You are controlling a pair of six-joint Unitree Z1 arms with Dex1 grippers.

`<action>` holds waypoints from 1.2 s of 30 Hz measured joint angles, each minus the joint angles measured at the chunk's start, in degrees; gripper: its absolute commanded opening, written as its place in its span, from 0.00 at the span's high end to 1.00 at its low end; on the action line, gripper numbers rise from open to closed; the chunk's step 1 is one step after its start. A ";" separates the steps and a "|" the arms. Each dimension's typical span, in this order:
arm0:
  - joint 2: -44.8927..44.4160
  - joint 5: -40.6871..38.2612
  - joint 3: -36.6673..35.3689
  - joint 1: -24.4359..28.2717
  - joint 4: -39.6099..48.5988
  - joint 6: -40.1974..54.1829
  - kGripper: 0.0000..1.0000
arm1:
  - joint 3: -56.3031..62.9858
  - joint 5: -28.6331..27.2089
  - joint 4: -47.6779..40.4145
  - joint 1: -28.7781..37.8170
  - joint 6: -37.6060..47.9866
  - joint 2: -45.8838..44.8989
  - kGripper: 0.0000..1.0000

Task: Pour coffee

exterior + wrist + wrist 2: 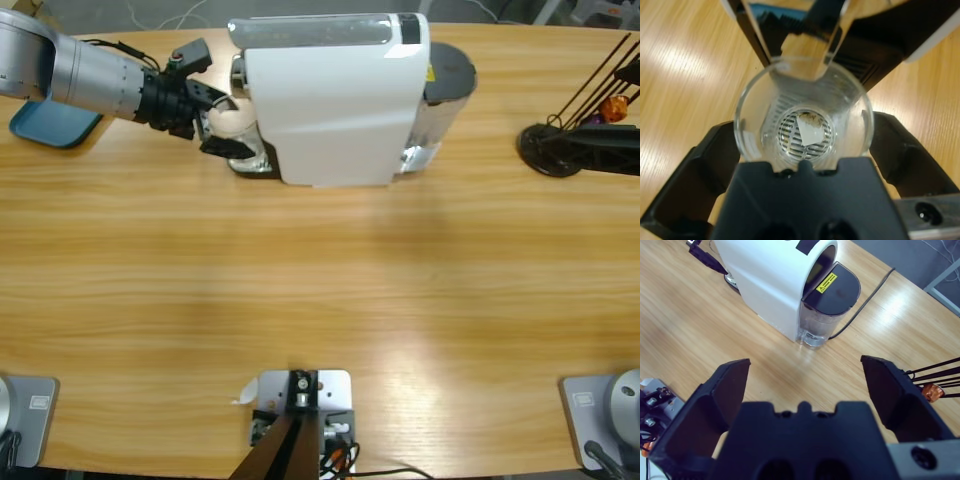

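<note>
The coffee machine (335, 100) is white with a black band on top, a dark grey lid and a yellow warning label. Left of it lies a blue tray (52, 123); right of it, a black rack (580, 140) holds an orange capsule (615, 105). The table (320, 290) is light, streaked wood grain.

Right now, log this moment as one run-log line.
left gripper: jaws around glass tumbler on coffee machine drip grate | tumbler: no coffee visible | right gripper: open, empty, above table
</note>
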 measured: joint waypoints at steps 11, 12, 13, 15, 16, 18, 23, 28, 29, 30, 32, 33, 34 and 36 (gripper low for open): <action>-10.07 -0.24 5.87 5.62 0.39 -0.79 0.01 | -1.83 0.00 0.39 0.00 -0.39 0.00 0.46; -11.82 -0.24 6.03 5.81 1.35 -1.36 0.01 | -2.74 0.00 0.94 -0.01 -0.51 0.16 0.82; -13.39 -0.24 6.04 5.93 2.73 -2.11 0.01 | -4.24 0.00 1.68 -0.06 -0.61 0.65 1.00; -15.86 0.10 6.01 5.77 7.37 -3.59 0.01 | -7.95 0.06 4.06 -0.48 -0.69 2.26 1.00; -16.85 0.91 6.00 5.13 9.70 -4.13 0.01 | -10.25 0.29 5.83 -0.95 -0.69 3.48 1.00; -19.14 3.59 6.00 2.67 14.16 -5.39 0.01 | -14.57 0.56 8.28 -2.49 -0.69 6.39 1.00; -25.68 12.43 9.04 -5.10 21.19 -11.78 0.01 | -24.25 1.69 11.11 -8.19 -0.83 13.78 1.00; -31.86 18.70 14.20 -7.81 22.13 -22.42 0.01 | -37.47 6.95 15.78 -11.88 -0.68 23.80 1.00; -32.81 20.01 14.65 -7.92 22.13 -24.87 0.01 | -39.72 7.47 16.66 -12.06 -0.48 25.81 1.00; -33.57 21.12 14.92 -7.96 22.13 -27.19 0.01 | -41.77 7.95 17.38 -12.23 -0.24 27.87 1.00; -34.91 23.13 15.23 -8.03 22.13 -30.18 0.01 | -44.54 8.93 18.33 -12.55 0.08 31.46 1.00; -35.31 23.69 15.32 -8.07 22.13 -30.91 0.01 | -45.71 9.47 18.83 -12.75 0.18 33.12 1.00; -35.58 24.17 15.45 -8.08 22.13 -31.26 0.01 | -46.51 9.80 19.19 -12.97 0.27 34.54 1.00; -35.86 24.74 15.78 -8.09 22.13 -31.61 0.01 | -47.19 10.59 19.53 -13.59 0.45 36.60 1.00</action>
